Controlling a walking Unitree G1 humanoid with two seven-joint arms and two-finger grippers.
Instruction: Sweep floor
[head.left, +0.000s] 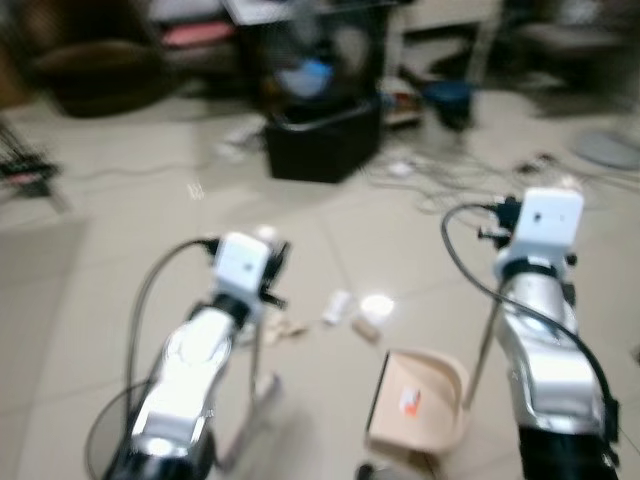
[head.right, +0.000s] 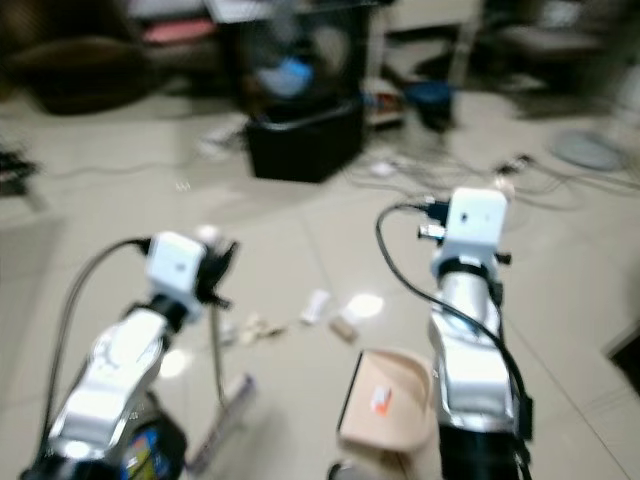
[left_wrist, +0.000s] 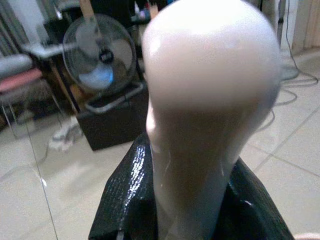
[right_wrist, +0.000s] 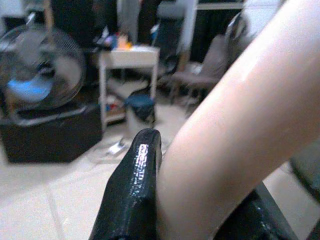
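While standing head-down on the tiled floor (head.left: 120, 200) just ahead of the left arm, leaning a little: broom (head.right: 222, 420), thin shaft rising to a pale rounded handle top (left_wrist: 210, 65). Likely handling light and stiff, the smooth plastic probably somewhat slippery; best taken high on the handle just below the knob, where already being gripped. Beside it to the right, resting on the floor near the right arm: tan dustpan (head.left: 420, 405), mouth turned toward the broom, upright handle (right_wrist: 240, 130) rising to the wrist. Also looking light and rigid, apt to tip if held loosely.

Clamping around the broom handle below the knob: left gripper (left_wrist: 190, 200), black fingers (left_wrist: 127, 195) pressing on both sides, barely apart beyond the handle's thickness. Closing likewise on the dustpan handle: right gripper (right_wrist: 200, 210), one finger (right_wrist: 132, 190) lying flat against the pale shaft.

Lying on the tiles just ahead, between the two tools: small scraps of litter (head.left: 340, 305), pale bits close together, apart from the broom head. Judging by this, sweeping not yet finished, scraps waiting to be drawn toward the pan.

Farther out, blurred: black bin (head.left: 322, 145) with a fan (left_wrist: 100, 52) behind it, loose cables (head.left: 440, 180) trailing over the floor.
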